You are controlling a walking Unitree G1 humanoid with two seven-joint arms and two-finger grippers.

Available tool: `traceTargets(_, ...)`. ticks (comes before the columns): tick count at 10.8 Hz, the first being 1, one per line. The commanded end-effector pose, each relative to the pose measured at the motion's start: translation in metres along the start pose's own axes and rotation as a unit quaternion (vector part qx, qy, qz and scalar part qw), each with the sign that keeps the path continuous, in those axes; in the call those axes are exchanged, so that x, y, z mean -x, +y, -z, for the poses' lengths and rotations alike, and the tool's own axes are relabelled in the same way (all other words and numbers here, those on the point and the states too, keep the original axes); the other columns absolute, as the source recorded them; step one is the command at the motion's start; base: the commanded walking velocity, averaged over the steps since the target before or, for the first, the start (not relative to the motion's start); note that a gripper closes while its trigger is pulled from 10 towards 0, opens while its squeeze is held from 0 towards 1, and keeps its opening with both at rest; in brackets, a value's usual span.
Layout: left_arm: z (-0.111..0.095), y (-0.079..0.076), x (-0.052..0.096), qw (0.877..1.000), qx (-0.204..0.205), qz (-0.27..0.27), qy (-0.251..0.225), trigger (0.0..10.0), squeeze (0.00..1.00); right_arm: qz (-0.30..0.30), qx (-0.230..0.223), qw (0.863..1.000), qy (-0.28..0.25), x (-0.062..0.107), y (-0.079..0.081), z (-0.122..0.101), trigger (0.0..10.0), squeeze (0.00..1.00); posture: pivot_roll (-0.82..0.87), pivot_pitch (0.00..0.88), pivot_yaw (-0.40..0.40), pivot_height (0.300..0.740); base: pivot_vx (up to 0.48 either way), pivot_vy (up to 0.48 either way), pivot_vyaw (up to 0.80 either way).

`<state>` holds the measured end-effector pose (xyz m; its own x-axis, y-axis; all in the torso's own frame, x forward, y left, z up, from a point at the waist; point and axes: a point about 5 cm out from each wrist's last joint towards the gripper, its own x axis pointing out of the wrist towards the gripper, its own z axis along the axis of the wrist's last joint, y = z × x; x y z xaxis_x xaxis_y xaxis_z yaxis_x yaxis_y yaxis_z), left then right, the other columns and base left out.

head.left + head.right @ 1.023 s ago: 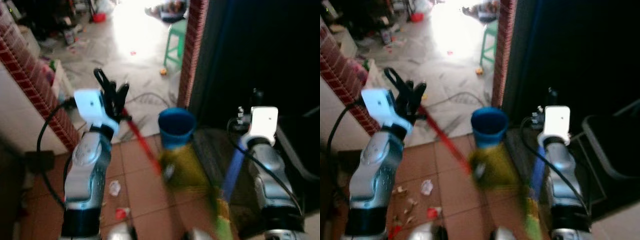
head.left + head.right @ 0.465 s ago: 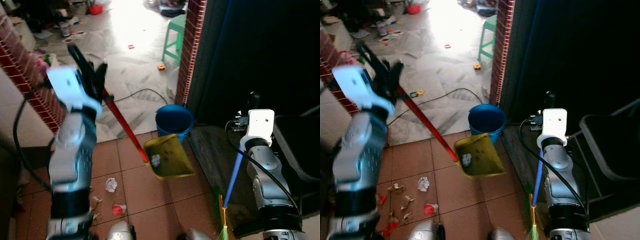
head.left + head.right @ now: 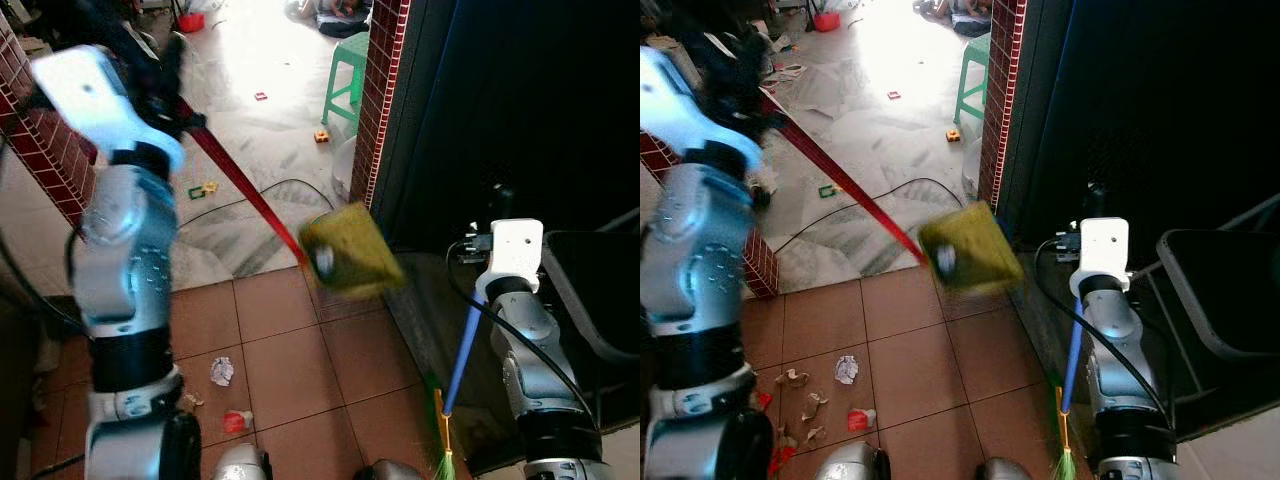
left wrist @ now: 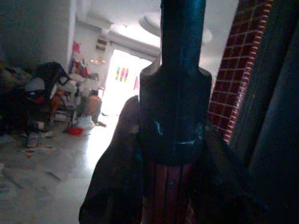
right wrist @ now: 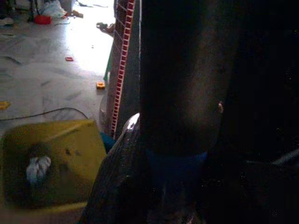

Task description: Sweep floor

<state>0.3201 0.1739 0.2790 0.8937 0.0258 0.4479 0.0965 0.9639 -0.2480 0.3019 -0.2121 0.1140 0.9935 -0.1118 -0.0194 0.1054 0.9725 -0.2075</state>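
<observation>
My left gripper (image 3: 168, 72) is raised high at the upper left, shut on the red handle (image 3: 240, 185) of a yellow dustpan (image 3: 350, 262). The pan hangs in the air beside the brick pillar, blurred, with a crumpled white paper (image 3: 323, 262) inside it. In the right wrist view the dustpan (image 5: 51, 163) sits close below, paper (image 5: 36, 169) in it, with a sliver of blue bucket (image 5: 106, 140) behind. My right gripper (image 3: 500, 200) is shut on the blue broom handle (image 3: 462, 350); its green bristles (image 3: 443, 462) touch the floor.
Paper scraps (image 3: 222, 371) and a red-white wrapper (image 3: 237, 421) lie on the terracotta tiles; more litter (image 3: 805, 405) sits to the left. A brick pillar (image 3: 385, 90), green stool (image 3: 350, 75), black cable (image 3: 270, 190) and a brick wall (image 3: 40, 150) surround the area. A dark bin (image 3: 600, 300) stands right.
My left arm has swung up and outward, lifting the dustpan off the floor level to in front of the blue bucket, which it now covers. The right arm and broom stay put.
</observation>
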Motion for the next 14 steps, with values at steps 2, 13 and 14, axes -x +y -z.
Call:
traceTargets(2, -0.013, 0.003, -0.008, 0.999, -0.003, -0.001, -0.034, 10.0, 0.00, -0.005, 0.003, 1.000, -0.017, -0.003, 0.004, -0.007, 10.0, 0.00, -0.03, 0.010, 0.020, 0.740, 0.377, 0.296, 0.00)
traceTargets(13, -0.008, -0.012, -0.011, 0.999, 0.001, 0.020, -0.037, 10.0, 0.00, -0.005, 0.003, 1.000, -0.023, -0.004, 0.004, -0.007, 10.0, 0.00, -0.03, 0.009, 0.031, 0.740, 0.462, 0.026, 0.00)
traceTargets(14, -0.009, -0.013, -0.011, 0.999, 0.000, 0.020, -0.038, 10.0, 0.00, -0.005, 0.003, 1.000, -0.023, -0.004, 0.004, -0.007, 10.0, 0.00, -0.03, 0.007, 0.030, 0.740, 0.480, 0.000, 0.00)
